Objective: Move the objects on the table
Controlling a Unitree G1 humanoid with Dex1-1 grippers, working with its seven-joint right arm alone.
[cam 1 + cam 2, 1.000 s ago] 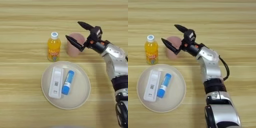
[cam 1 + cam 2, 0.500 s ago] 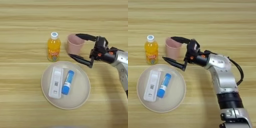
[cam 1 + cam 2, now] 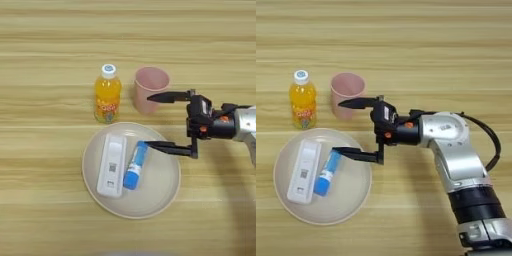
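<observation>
Blue tube point(image 3: 135, 165) lies lengthwise near-to-far on the plate point(image 3: 165, 192), just left of the right gripper point(image 3: 152, 121), fingers spread wide apart.

stereo head cams, top-down; table point(image 3: 50, 30) shared.

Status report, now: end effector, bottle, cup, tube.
Right end effector open, empty, lower finger over plate by blue tube. Pink cup and orange juice bottle upright on table. White device beside tube.
</observation>
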